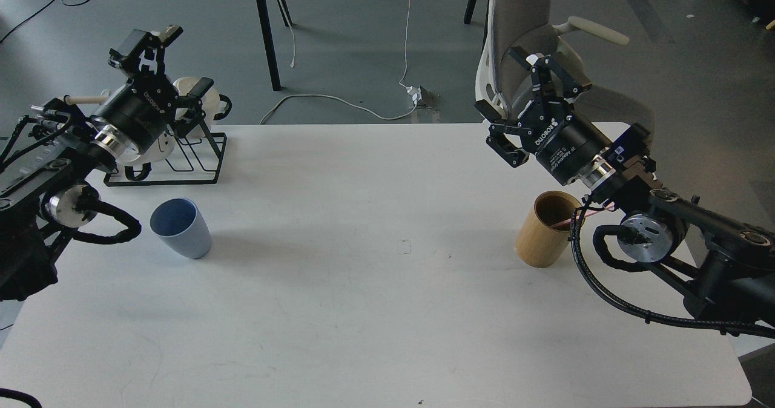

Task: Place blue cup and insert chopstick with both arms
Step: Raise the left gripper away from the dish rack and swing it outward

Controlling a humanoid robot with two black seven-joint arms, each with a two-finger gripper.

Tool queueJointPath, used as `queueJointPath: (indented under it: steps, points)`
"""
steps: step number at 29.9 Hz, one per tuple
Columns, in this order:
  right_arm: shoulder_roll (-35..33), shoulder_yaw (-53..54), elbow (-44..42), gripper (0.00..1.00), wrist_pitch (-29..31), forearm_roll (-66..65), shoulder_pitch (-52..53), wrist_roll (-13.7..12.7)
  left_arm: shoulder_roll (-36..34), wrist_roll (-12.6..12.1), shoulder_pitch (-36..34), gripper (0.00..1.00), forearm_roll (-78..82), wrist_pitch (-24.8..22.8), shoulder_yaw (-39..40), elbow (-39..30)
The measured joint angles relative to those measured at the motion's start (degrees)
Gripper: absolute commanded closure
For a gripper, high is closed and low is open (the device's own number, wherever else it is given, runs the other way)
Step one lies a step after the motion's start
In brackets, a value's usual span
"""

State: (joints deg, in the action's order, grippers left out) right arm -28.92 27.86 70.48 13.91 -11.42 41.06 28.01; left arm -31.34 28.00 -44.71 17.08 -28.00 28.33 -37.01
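Nothing done yet, we judge. Blue cup (180,227) untouched on table (375,311); chopstick (566,221) in wooden cup (545,229). Left gripper (156,39) and right gripper (533,87) raised, fingers spread, empty.

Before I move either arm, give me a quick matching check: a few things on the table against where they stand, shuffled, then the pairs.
Things:
1. blue cup
2. wooden cup
3. mug rack
4. chopstick

Places:
A. far left corner of the table, behind the left gripper
B. right side, upright, below the right gripper
C. inside the wooden cup, only a pink bit showing
D. near left, upright, standing free

Pairs: 1-D, 2-B, 3-A, 4-C
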Motion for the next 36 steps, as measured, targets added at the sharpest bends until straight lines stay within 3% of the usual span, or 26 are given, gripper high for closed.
queueJointPath:
  steps: [7, 12, 15, 19, 23, 26, 31, 36]
  points:
    - [-0.2, 0.0, -0.1, 0.07, -0.2, 0.0, 0.1, 0.0, -0.2, 0.0, -0.9, 0.00, -3.0, 0.0, 2.5, -0.3]
    - [-0.7, 0.1, 0.0, 0.07, -0.1, -0.1, -0.1, 0.0, 0.4, 0.0, -5.5, 0.00, -3.7, 0.0, 3.0, -1.3]
    - [-0.8, 0.8, 0.3, 0.07, 0.1, -0.1, -0.4, 0.0, -0.5, 0.0, -6.7, 0.00, -3.4, 0.0, 2.5, -8.1]
    - [-0.8, 2.1, 1.4, 0.06, 0.2, -0.1, -1.2, 0.0, -9.4, 0.0, -7.2, 0.00, 0.5, 0.0, 2.2, -22.1]
    - [-0.8, 2.5, 1.5, 0.06, 0.3, -0.3, -1.5, 0.0, -21.0, 0.0, -9.0, 0.00, 10.9, 0.0, 1.5, -33.5]
    - [-0.8, 2.3, 1.3, 0.06, 0.3, -0.7, -1.8, 0.0, -29.5, 0.0, -10.6, 0.00, 22.2, 0.0, -2.3, -37.1]
    - [-1.4, 2.2, 1.0, 0.06, 0.4, -1.0, -3.2, 0.0, -37.5, 0.0, -11.8, 0.00, 49.2, 0.0, -10.7, -36.6]
    - [-2.0, 2.1, 0.7, 0.06, 0.4, -1.1, -4.1, 0.0, -37.7, 0.0, -11.8, 0.00, 72.8, 0.0, -20.0, -32.2]
